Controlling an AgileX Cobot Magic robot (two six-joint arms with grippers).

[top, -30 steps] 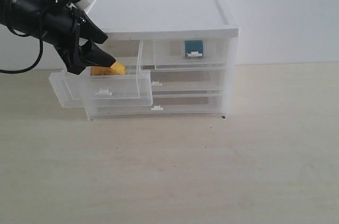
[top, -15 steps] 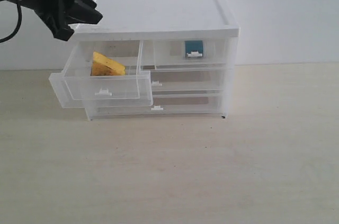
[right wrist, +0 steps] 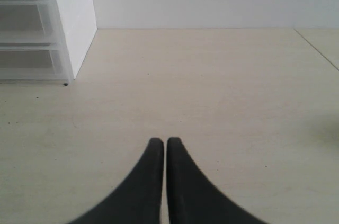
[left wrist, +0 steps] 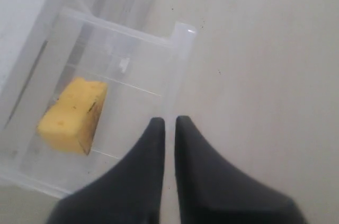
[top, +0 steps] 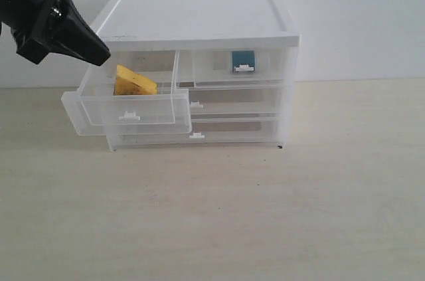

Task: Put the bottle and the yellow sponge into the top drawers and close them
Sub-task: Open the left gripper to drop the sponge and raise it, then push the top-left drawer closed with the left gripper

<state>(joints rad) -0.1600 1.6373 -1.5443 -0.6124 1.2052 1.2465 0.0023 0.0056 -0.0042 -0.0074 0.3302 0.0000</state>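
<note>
The yellow sponge lies loose inside the left top drawer, which is pulled out of the white-topped cabinet. The right top drawer is pushed in; the bottle's blue-teal label shows through its front. My left gripper hangs shut and empty above the open drawer's left end, apart from the sponge. My right gripper is shut and empty over bare table, right of the cabinet, and is out of the exterior view.
Two full-width clear drawers sit shut beneath the top pair. The cabinet's white side stands at the far left of the right wrist view. Light wooden table spreads in front and to the right.
My left gripper let go of the sponge inside the left top drawer, rose up and back to the left, and shut. The sponge stays in the drawer.
</note>
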